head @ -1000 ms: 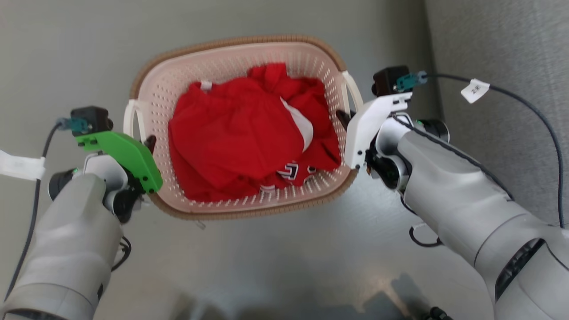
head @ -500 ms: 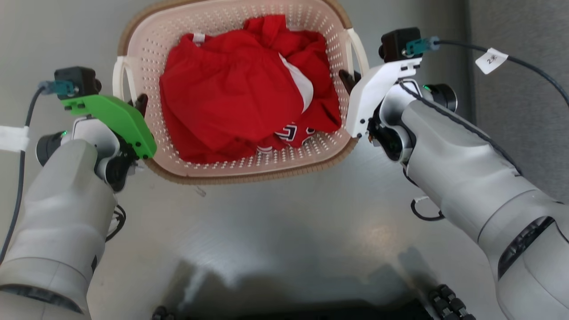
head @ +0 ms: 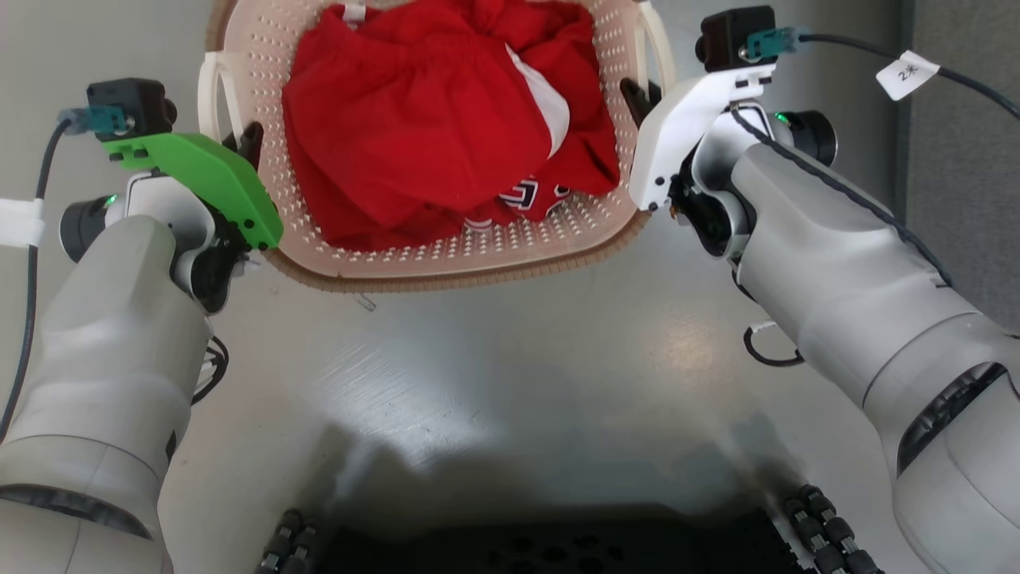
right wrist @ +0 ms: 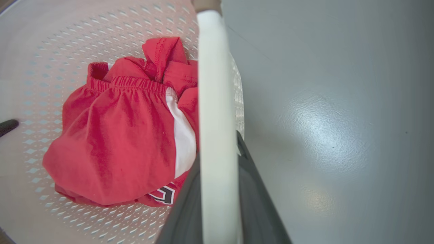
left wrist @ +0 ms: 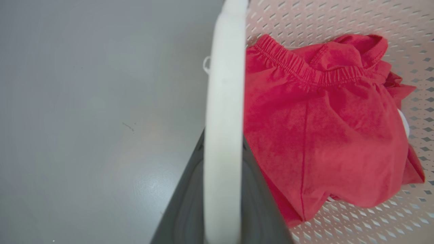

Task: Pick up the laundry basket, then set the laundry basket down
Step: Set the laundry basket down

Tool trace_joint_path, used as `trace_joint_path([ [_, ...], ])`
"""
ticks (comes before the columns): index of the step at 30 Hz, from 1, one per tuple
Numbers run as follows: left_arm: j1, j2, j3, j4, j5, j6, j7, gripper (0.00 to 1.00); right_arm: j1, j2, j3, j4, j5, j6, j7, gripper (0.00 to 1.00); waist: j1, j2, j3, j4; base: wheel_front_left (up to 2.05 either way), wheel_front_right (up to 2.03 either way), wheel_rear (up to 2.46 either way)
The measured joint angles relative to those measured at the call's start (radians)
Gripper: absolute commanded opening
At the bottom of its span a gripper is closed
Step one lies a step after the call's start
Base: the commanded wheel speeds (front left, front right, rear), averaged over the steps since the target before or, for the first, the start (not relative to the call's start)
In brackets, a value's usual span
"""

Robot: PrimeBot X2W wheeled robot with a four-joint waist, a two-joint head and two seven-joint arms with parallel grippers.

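Your left tool (head: 247, 143) and right tool (head: 637, 94) each clench a handle (left wrist: 223, 101) of the basket (head: 446, 275), held between them over the floor (head: 510, 383), so you're mid-carry by my read; next lower it level, then release both together.

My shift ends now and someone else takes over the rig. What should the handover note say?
Left gripper: shut on the left handle of the basket.
Right gripper: shut on the right handle.
Basket: between both arms, red clothes inside.
Done: both handles gripped; whether it is off the floor, cannot tell.
Left: lift if needed, set it down, release.
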Motion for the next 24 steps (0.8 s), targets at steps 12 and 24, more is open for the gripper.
trace_joint_path([
  [12,-0.019,-0.003,-0.016,0.006,0.008,0.000,-0.035,0.00,-0.024,0.000,0.006,0.011,0.000,-0.002,-0.032,0.00,0.0000,0.0000,0.049,0.007,0.00,0.00,0.00],
  [24,-0.020,-0.009,-0.041,0.006,0.009,0.000,-0.044,0.00,-0.024,-0.001,0.012,0.024,0.000,-0.011,-0.052,0.00,-0.0001,0.0000,0.064,0.005,0.00,0.00,0.00],
])
